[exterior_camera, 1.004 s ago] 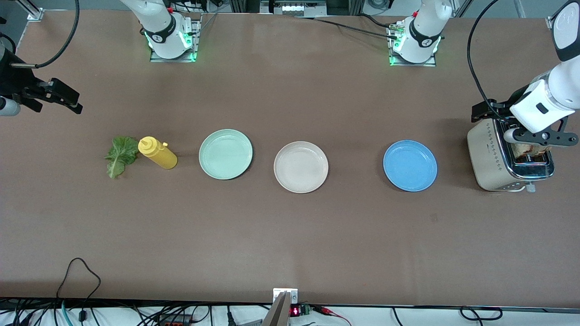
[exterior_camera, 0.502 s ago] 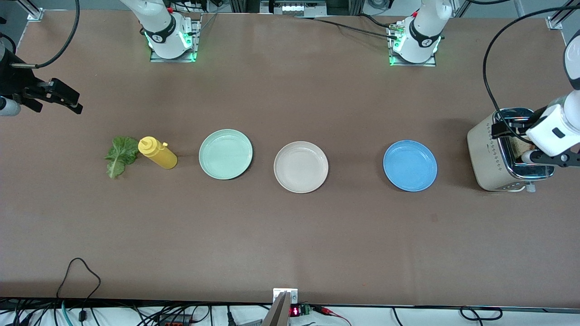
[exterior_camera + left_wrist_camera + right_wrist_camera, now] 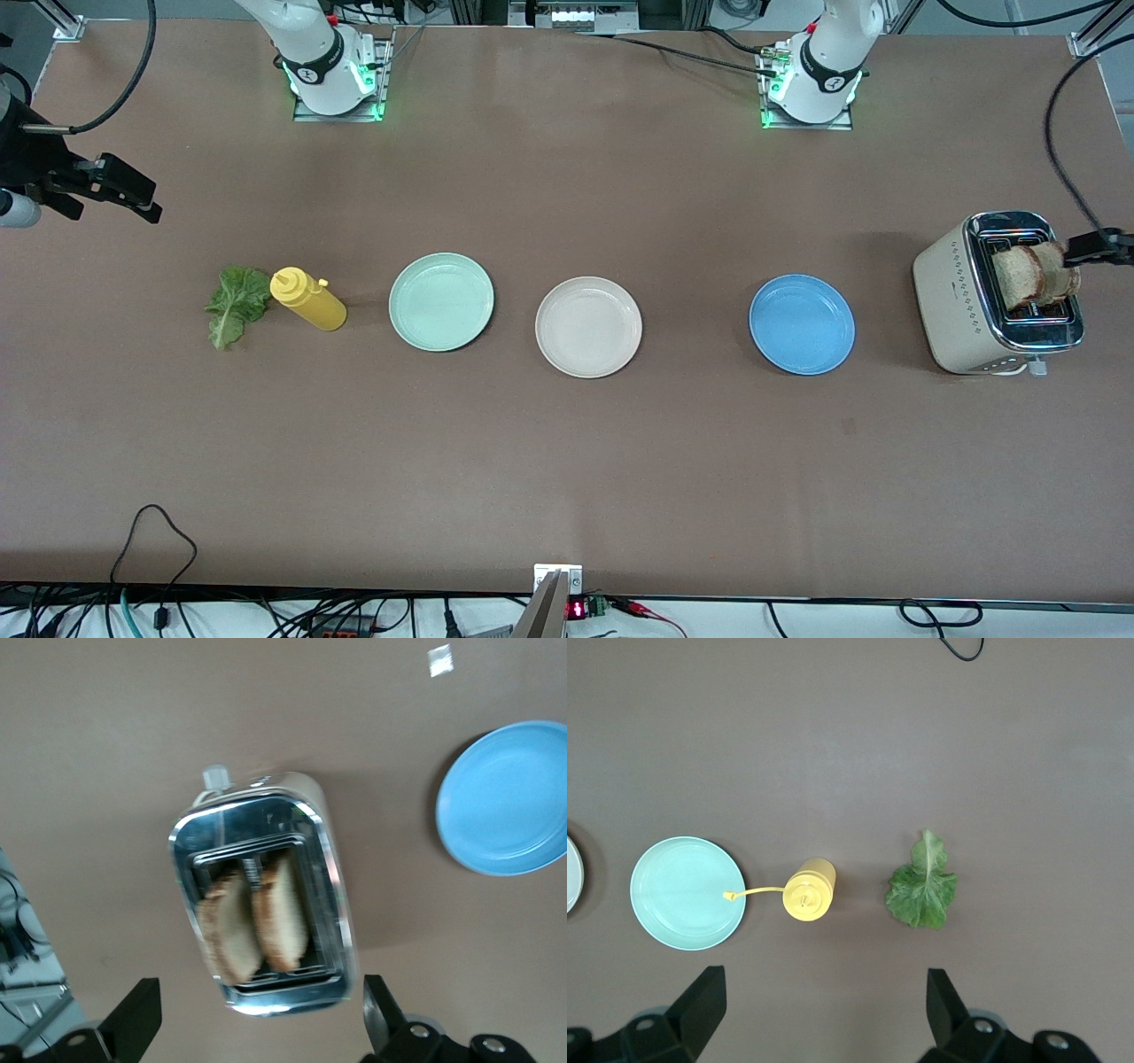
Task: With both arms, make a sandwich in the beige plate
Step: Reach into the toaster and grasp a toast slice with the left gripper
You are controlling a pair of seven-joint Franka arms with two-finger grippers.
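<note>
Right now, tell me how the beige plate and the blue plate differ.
The beige plate is off-white; the blue plate is bright blue. The beige plate sits mid-table beside the mint-green plate; the blue plate lies toward the left arm's end, next to the toaster. Both are round, shallow-rimmed, similar in size, with nothing on them.

No readable text, labels or brand names anywhere. Small display (image 3: 577, 609) below table edge nearest front camera glows red, digits too small to read. Round dark marks on collars of both arm bases (image 3: 323, 75) unreadable. Toaster (image 3: 966, 301) side shows diamond pattern only.
</note>
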